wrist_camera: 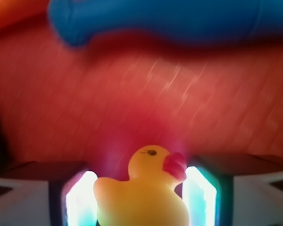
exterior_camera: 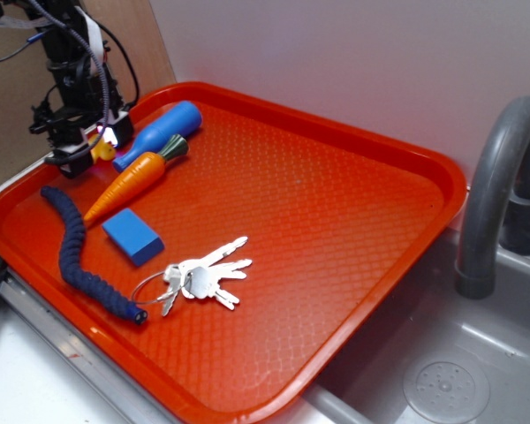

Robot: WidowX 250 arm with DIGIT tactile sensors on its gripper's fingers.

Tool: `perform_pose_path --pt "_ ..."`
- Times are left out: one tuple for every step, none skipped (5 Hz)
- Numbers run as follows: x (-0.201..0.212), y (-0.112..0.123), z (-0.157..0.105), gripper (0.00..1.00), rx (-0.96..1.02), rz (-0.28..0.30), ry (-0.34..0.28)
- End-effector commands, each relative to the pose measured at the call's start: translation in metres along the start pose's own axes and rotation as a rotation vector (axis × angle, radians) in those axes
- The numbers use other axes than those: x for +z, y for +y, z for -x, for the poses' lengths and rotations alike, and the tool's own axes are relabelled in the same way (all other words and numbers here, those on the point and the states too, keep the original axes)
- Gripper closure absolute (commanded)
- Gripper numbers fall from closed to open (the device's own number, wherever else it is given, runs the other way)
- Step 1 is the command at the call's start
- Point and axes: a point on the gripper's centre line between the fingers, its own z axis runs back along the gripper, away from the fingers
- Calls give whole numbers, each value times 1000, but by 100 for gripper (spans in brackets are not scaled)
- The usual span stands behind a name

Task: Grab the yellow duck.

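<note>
Yellow duck (wrist_camera: 144,188) between claw (wrist_camera: 139,200) fingers, blue bottle toy (exterior_camera: 166,127) just beside, carrot (exterior_camera: 134,181) near

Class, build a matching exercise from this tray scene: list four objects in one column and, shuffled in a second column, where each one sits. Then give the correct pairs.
Column A
1. yellow duck
2. keys
3. blue block
4. toy carrot

Column B
a. between the gripper fingers
b. lying beside the blue bottle toy
c. between the carrot and the keys
d. near the tray front edge, by the dark blue cord

Pairs: 1-a, 2-d, 3-c, 4-b
</note>
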Motion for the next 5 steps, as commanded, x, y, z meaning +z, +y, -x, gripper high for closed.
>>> perform_pose_path --pt "92 -12 -22 100 240 -223 -209" --pt "144 -9 -41 100 497 -192 -240" --pt "184 -7 -63 100 648 -49 -235" --pt "186 -8 -83 100 754 -82 -117" --pt "188 -11 -83 100 732 -133 -139"
